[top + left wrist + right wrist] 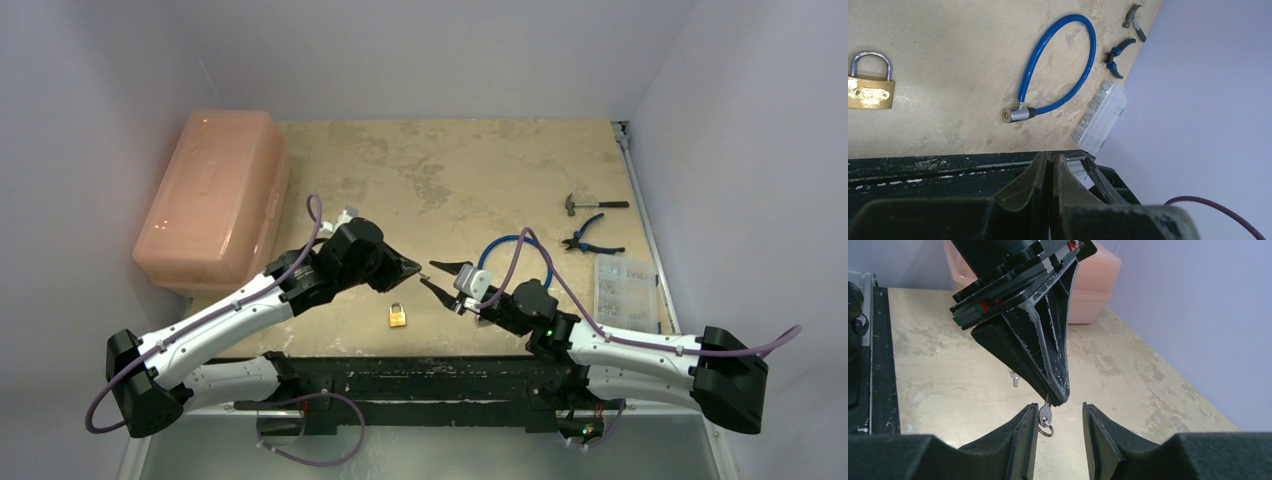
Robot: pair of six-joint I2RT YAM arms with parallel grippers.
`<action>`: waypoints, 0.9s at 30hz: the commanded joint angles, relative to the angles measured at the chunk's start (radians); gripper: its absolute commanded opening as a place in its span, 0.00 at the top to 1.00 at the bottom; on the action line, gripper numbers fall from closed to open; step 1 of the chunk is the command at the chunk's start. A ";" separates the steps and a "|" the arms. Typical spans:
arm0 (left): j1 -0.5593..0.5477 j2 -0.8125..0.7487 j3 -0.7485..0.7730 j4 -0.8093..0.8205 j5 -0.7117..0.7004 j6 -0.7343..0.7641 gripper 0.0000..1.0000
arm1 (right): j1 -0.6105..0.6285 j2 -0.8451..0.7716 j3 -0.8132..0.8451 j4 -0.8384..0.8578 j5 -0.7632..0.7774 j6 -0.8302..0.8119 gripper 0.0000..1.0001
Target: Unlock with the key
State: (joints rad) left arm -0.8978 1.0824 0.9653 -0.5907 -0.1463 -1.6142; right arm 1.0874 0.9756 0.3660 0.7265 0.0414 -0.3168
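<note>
Your left gripper (pixel 1061 396) is clamped on the key (pixel 1045 416), which hangs between your right gripper's (pixel 1060 411) 2 open fingers; the padlock (pixel 870 91) lettering is unreadable

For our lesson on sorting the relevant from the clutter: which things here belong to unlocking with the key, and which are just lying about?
Job: key, pinched in left claw; right claw, open around it; brass padlock; perhaps blue cable lock (unclear which lock it fits).
Lying about: hammer; pliers; clear parts box; pink tub.

The left arm (pixel 222 320), jaws shut, faces the right arm (pixel 640 348), jaws parted, tip-to-tip.
</note>
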 commanded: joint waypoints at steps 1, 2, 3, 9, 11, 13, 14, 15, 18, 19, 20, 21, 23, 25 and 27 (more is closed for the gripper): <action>0.005 -0.001 0.027 0.044 0.023 -0.021 1.00 | 0.005 0.003 0.042 0.021 0.035 -0.044 0.56; 0.004 -0.001 0.025 0.047 0.022 -0.023 1.00 | 0.005 0.002 0.042 0.018 0.037 -0.046 0.56; 0.004 -0.001 0.022 0.050 0.024 -0.026 1.00 | 0.006 0.000 0.041 0.015 0.039 -0.049 0.56; 0.004 0.002 0.007 0.070 0.039 -0.036 1.00 | 0.008 0.002 0.045 0.005 0.046 -0.059 0.60; 0.004 0.004 0.004 0.076 0.040 -0.037 1.00 | 0.008 0.007 0.044 0.011 0.050 -0.058 0.65; 0.004 0.004 0.003 0.076 0.042 -0.039 1.00 | 0.008 0.009 0.042 0.015 0.056 -0.059 0.68; 0.004 0.003 0.000 0.076 0.042 -0.042 1.00 | 0.008 0.011 0.042 0.016 0.057 -0.061 0.70; 0.004 0.000 -0.002 0.077 0.042 -0.044 1.00 | 0.010 0.010 0.042 0.015 0.063 -0.064 0.73; 0.004 -0.007 -0.010 0.077 0.038 -0.048 1.00 | 0.009 0.002 0.042 0.016 0.070 -0.068 0.83; 0.005 -0.008 -0.012 0.079 0.036 -0.049 1.00 | 0.009 0.000 0.042 0.016 0.072 -0.068 0.86; 0.006 -0.010 -0.017 0.084 0.036 -0.050 1.00 | 0.009 -0.001 0.042 0.014 0.073 -0.068 0.88; 0.005 -0.012 -0.022 0.087 0.037 -0.051 1.00 | 0.009 -0.002 0.042 0.013 0.073 -0.066 0.90; 0.005 -0.011 -0.027 0.093 0.040 -0.052 1.00 | 0.009 -0.006 0.043 0.013 0.072 -0.059 0.92; 0.005 -0.009 -0.032 0.097 0.041 -0.050 1.00 | 0.009 -0.011 0.047 0.004 0.066 -0.051 0.95; 0.005 -0.010 -0.041 0.104 0.040 -0.050 1.00 | 0.009 -0.016 0.059 -0.027 0.056 -0.042 0.97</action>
State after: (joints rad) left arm -0.8959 1.0824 0.9470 -0.5133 -0.1242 -1.6585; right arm 1.0950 0.9810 0.3683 0.6975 0.0772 -0.3679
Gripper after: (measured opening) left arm 0.030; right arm 0.143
